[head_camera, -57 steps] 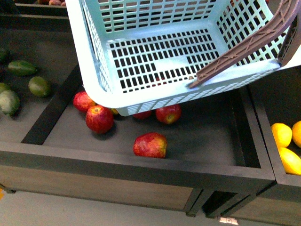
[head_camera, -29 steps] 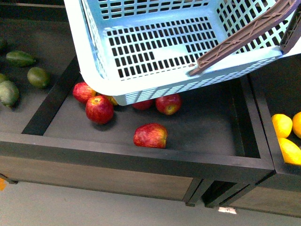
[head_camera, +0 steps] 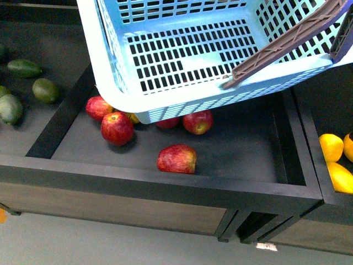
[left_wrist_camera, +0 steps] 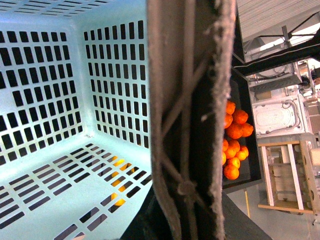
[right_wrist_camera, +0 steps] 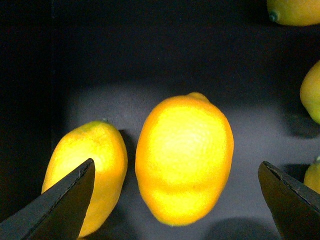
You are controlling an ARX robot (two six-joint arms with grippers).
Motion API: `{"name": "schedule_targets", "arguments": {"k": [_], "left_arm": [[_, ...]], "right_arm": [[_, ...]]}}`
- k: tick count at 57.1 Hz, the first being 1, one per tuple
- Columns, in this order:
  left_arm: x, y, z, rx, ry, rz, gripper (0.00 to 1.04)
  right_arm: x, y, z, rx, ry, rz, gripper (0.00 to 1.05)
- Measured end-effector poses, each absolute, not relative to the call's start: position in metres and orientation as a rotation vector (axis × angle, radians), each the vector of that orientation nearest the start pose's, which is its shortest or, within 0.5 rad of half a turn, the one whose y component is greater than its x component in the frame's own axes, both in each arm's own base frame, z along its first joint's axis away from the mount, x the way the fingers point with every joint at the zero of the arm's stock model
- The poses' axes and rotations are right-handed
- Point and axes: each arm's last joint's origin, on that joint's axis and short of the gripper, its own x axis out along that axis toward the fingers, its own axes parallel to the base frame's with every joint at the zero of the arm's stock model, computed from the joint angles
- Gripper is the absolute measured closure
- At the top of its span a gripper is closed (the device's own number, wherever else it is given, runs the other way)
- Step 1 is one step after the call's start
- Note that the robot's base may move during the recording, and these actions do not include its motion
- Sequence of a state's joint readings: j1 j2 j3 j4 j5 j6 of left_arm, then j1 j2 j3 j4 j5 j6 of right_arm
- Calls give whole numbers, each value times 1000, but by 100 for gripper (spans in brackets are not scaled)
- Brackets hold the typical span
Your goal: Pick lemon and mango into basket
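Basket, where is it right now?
The basket fills the top of the front view, tilted above the red fruits in the middle bin; green fruits lie left, yellow fruits right.

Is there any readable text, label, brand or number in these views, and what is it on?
No legible text in any view.
White tag low by the display stand's foot: dark marks, too small and blurred to read.
Basket: no lettering visible.
Grey equipment in the background: no lettering readable.

Basket (head_camera: pixel 182 98): smooth, slightly glossy turquoise plastic. Handle (head_camera: pixel 287 44): matt brown plastic. Lemon (right_wrist_camera: pixel 184 157): smooth skin. Bin (head_camera: pixel 165 182): matt dark wood.
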State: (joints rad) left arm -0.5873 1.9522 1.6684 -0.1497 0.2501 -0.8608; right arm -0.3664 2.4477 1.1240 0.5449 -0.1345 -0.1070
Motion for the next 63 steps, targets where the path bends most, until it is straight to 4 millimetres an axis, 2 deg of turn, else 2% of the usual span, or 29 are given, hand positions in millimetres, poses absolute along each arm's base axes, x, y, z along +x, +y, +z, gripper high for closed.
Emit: {"name": "schedule_targets", "arguments": {"k": [7, 18, 25, 37, 46, 51, 55, 59, 61, 63], "left_arm": [[377, -259, 297, -722, 762, -579, 99], [377, -259, 297, -722, 762, -580, 99], [377, -259, 297, -722, 762, -580, 99], [377, -259, 297, -722, 762, -580, 99], [377, -259, 297, -722, 762, -580, 99], [377, -259, 297, -722, 762, -580, 99], [377, -259, 297, -722, 762, -579, 99], [377, -259, 297, -722, 762, -580, 99], [377, -259, 297, -722, 762, -580, 99], [377, -259, 297, -722, 762, -580, 99]], "right_arm": [[396, -146, -31, 91, 794, -187, 9], [397, -147, -50, 104, 837, -184, 9], [399, -147, -54, 111, 849, -183, 9], [398, -150, -57, 129, 855, -188, 37], [395, -156, -54, 162, 835, -185, 43], [388, -163, -46, 178, 815, -186, 43], [382, -171, -32, 195, 771, -183, 43], [375, -181, -8, 222, 695, -162, 43], [370, -187, 13, 232, 636, -144, 43], [368, -190, 25, 236, 607, -135, 43]]}}
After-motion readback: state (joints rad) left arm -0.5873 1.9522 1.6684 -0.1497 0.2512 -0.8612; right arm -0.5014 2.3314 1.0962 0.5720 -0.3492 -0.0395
